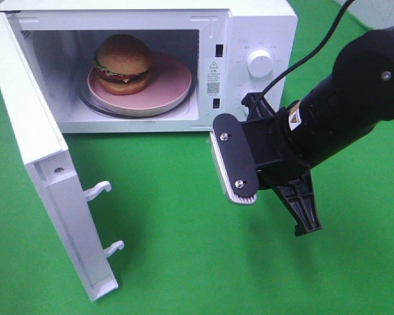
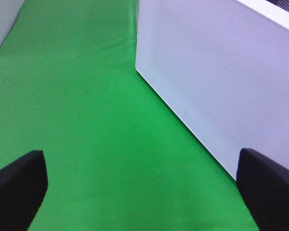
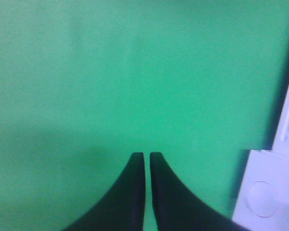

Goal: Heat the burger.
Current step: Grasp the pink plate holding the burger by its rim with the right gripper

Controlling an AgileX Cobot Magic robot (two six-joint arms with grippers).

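Exterior high — right arm (image 1: 354, 85) angled down before microwave (image 1: 262, 39), right tool (image 1: 231, 167) nearly closed, empty

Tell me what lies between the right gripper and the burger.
In the exterior high view, only green cloth, the microwave sill and bare pink plate separate the right gripper from the burger.

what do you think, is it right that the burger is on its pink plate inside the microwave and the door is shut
Not quite. The door is not shut; the exterior high view shows it swung wide open. The rest holds: the burger is on its pink plate inside the microwave.
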